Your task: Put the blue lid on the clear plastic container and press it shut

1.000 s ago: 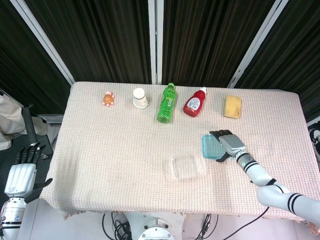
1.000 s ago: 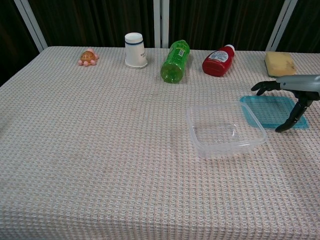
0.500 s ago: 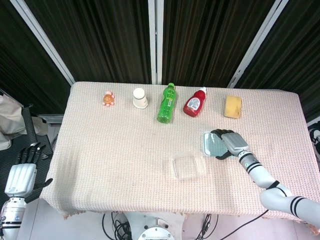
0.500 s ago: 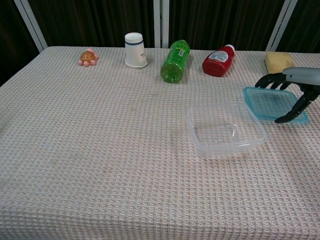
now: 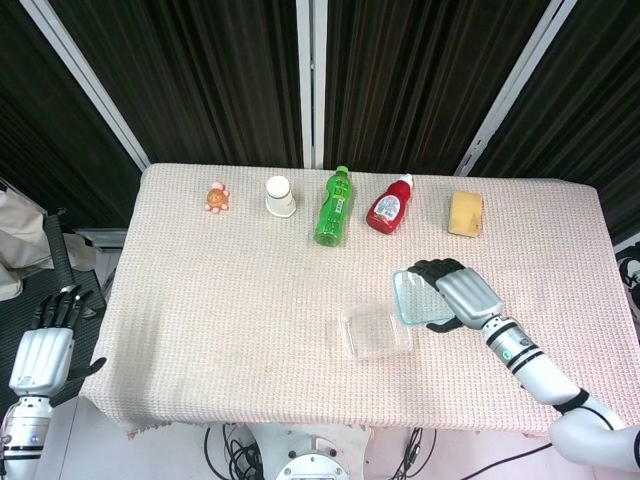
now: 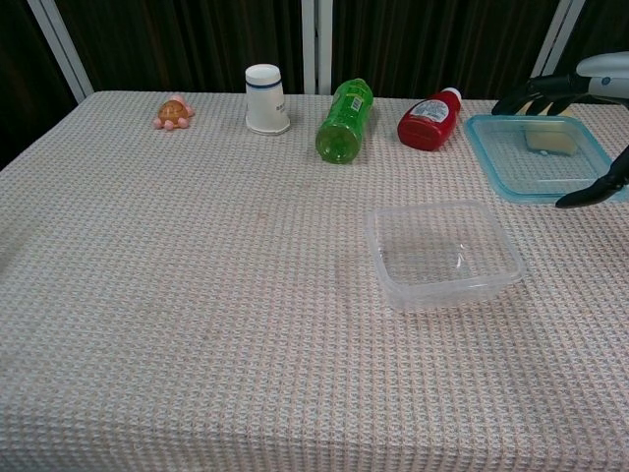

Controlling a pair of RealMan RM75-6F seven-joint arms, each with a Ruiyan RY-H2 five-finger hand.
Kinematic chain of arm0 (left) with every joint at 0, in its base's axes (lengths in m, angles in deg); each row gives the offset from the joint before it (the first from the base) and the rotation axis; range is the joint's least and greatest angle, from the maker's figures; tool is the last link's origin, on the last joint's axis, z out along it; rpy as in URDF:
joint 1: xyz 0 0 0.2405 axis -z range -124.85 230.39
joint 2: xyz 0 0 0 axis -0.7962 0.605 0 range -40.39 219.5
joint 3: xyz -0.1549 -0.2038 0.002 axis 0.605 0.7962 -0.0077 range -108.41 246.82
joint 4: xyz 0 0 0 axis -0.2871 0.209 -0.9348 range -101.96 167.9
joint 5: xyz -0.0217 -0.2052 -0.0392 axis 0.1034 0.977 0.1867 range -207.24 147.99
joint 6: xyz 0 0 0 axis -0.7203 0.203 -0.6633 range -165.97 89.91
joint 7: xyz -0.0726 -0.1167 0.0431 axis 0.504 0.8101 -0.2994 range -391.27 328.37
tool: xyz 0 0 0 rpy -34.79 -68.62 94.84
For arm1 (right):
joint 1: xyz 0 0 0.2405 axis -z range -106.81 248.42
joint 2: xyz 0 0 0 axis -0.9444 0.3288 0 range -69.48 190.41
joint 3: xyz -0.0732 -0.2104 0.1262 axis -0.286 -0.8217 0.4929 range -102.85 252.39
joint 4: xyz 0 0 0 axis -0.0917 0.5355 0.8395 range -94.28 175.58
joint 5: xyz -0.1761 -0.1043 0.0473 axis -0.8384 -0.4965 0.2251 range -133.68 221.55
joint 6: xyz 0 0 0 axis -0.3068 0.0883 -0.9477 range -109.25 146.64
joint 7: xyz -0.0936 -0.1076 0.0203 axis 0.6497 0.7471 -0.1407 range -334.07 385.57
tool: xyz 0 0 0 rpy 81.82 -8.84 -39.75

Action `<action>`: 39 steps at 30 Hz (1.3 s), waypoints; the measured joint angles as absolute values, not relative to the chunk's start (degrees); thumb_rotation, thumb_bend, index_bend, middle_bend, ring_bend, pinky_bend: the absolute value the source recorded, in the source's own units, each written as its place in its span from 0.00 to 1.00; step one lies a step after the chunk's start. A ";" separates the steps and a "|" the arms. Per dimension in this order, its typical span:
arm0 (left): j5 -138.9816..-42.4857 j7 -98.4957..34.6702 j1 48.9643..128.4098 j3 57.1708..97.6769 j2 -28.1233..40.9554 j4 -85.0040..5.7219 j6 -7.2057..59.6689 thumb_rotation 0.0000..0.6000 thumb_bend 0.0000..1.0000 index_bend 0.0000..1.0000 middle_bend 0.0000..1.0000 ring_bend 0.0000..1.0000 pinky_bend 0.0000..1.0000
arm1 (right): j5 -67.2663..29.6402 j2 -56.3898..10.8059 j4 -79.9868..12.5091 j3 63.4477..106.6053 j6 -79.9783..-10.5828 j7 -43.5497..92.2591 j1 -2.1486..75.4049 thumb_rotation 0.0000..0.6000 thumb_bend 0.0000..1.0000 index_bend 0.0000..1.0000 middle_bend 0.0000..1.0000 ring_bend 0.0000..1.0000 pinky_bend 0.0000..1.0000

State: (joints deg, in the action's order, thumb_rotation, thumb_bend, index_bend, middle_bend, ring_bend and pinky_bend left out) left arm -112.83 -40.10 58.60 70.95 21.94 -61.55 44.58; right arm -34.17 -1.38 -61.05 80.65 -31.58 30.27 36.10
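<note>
Holding the blue lid (image 6: pixel 536 157) by its edges in my right hand (image 5: pixel 462 293), I judged it light, thin, slippery; the clear container (image 6: pixel 444 254) looked flexible. My left hand (image 5: pixel 42 350) hung open, idle.

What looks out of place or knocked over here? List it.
The green bottle and the red sauce bottle lie on their sides at the back of the table. The white cup appears to stand upside down. Nothing looks spilled or damaged.
</note>
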 measured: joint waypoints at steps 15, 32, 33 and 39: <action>-113.16 -37.77 57.48 70.26 21.32 -59.76 45.44 1.00 0.06 0.08 0.00 0.00 0.00 | -19.33 -3.10 -72.13 80.34 -23.82 47.60 26.83 1.00 0.09 0.16 0.26 0.15 0.19; -112.98 -35.28 57.26 70.10 20.29 -57.20 44.73 1.00 0.06 0.08 0.00 0.00 0.00 | -6.76 -13.79 -71.01 77.33 -31.55 58.71 21.58 1.00 0.09 0.16 0.23 0.12 0.15; -112.97 -35.24 57.25 70.11 20.29 -57.17 44.72 1.00 0.06 0.08 0.00 0.00 0.00 | -6.66 -13.94 -71.09 77.19 -32.02 58.80 21.62 1.00 0.09 0.16 0.23 0.12 0.15; -113.01 -35.08 57.27 70.12 20.22 -57.01 44.59 1.00 0.06 0.08 0.00 0.00 0.00 | -5.54 -14.20 -72.29 76.18 -34.22 58.64 22.22 1.00 0.09 0.15 0.22 0.12 0.15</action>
State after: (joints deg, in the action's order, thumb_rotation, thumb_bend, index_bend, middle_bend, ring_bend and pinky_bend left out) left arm -113.01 -35.08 57.27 70.12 20.22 -57.01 44.59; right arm -5.54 -14.20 -72.29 76.18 -34.22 58.64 22.22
